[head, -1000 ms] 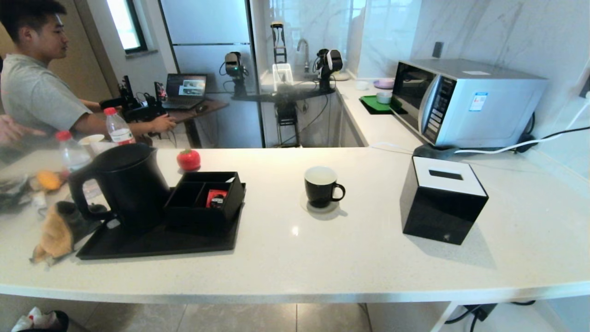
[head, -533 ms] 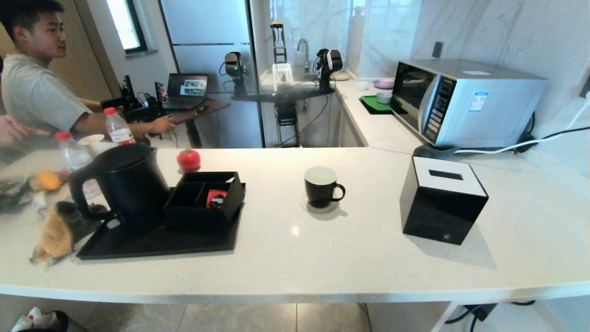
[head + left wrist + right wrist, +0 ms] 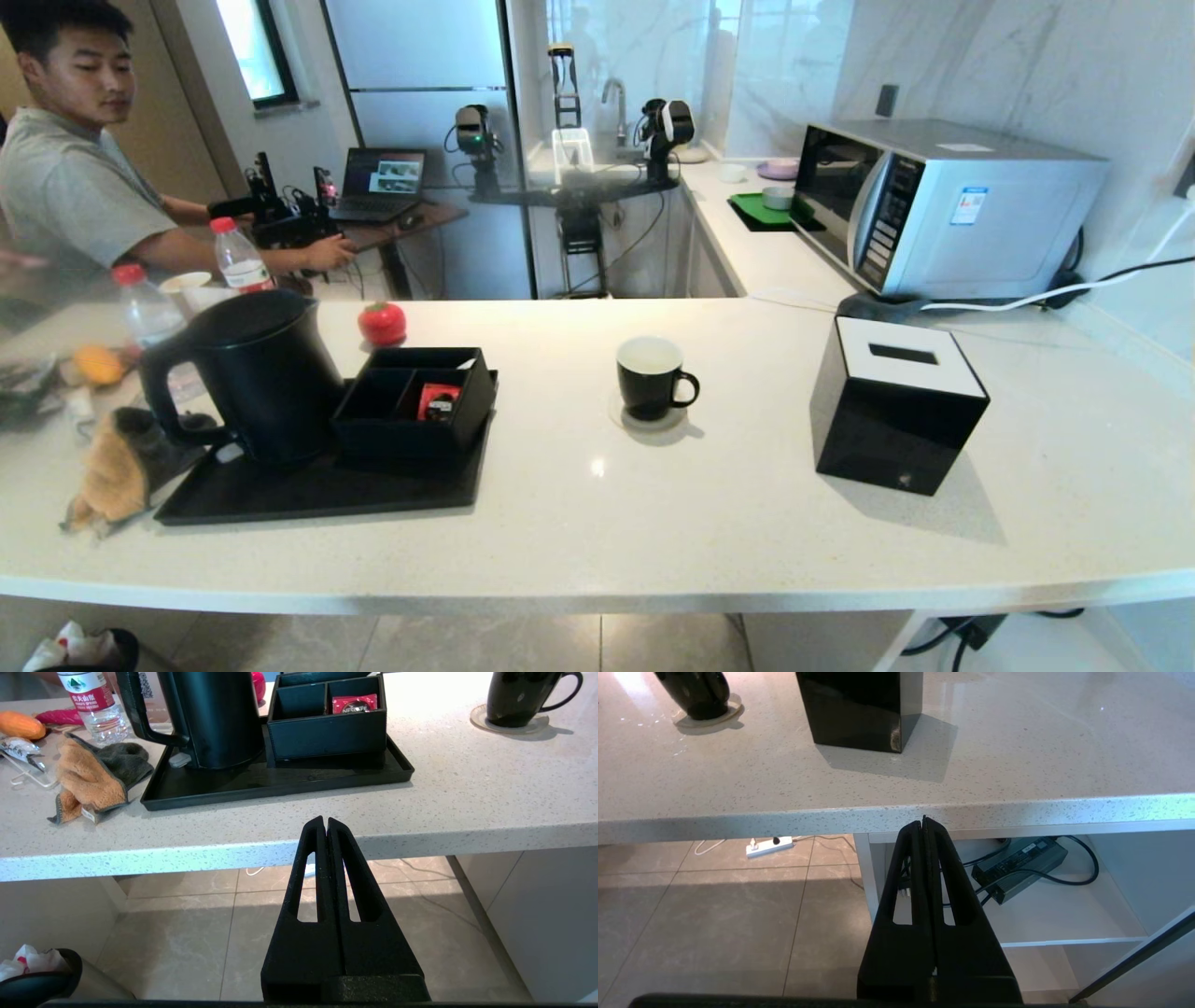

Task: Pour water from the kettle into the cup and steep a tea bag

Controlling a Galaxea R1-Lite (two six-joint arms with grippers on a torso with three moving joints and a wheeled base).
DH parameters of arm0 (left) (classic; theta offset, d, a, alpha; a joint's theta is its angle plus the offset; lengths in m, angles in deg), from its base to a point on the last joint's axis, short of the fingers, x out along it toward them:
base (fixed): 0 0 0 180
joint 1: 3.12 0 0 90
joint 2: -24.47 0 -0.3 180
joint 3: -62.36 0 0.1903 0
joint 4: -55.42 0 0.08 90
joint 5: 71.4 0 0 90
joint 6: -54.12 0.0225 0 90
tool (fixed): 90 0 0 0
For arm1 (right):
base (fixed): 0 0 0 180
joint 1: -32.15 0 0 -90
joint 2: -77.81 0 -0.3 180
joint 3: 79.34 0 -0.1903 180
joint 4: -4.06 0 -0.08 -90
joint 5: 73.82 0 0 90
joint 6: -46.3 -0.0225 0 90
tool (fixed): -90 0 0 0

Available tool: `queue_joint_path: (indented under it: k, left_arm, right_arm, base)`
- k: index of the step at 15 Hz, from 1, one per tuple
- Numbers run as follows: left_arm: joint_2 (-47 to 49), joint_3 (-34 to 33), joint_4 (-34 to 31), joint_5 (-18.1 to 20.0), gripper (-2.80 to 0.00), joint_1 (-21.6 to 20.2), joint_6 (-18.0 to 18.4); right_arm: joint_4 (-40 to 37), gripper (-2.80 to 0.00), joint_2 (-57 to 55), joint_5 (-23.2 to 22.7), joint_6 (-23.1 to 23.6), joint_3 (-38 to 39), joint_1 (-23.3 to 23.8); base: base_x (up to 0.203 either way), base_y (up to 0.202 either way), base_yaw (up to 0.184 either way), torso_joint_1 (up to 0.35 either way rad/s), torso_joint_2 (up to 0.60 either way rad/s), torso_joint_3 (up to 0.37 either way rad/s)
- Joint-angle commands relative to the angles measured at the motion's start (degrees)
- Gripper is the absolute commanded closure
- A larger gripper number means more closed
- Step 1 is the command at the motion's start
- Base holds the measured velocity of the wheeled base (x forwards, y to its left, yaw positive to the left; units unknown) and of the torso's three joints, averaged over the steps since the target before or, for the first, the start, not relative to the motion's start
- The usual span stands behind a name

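Note:
The black kettle (image 3: 257, 373) (image 3: 219, 718) stands on the left of a black tray (image 3: 317, 490) (image 3: 280, 781), handle facing left. The black cup (image 3: 651, 377) (image 3: 514, 695) (image 3: 698, 693), white inside, sits on a round coaster mid-counter with its handle to the right. The tea bag, a red packet (image 3: 437, 399) (image 3: 353, 703), lies in the black divided box (image 3: 415, 406) on the tray. My left gripper (image 3: 325, 822) is shut and empty below the counter's front edge, in front of the tray. My right gripper (image 3: 924, 822) is shut and empty below the edge, near the tissue box.
A black tissue box (image 3: 892, 415) (image 3: 859, 709) stands right of the cup. An orange cloth (image 3: 117, 467) (image 3: 91, 779), water bottles (image 3: 149, 317) and clutter lie left of the tray. A microwave (image 3: 934, 205) is back right. A person (image 3: 75, 177) sits beyond the counter.
The person at the back left has shifted his head and arm slightly; my right gripper has turned slightly; my left arm and everything on the counter are still.

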Motion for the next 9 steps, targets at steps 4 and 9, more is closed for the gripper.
queue_joint_path:
  k: [4,9]
  left_arm:
    - [-0.02,0.0,0.0,0.0,0.0,-0.01,0.02]
    - [-0.02,0.0,0.0,0.0,0.0,-0.01,0.07]
  right_arm:
    - [-0.05,0.0,-0.05,0.69,-0.59,-0.04,-0.01]
    - [-0.05,0.0,-0.05,0.6,-0.53,0.01,-0.02]
  base:
    - [0.0,0.0,0.0,0.0,0.0,0.0]
    - [0.0,0.0,0.0,0.0,0.0,0.0]
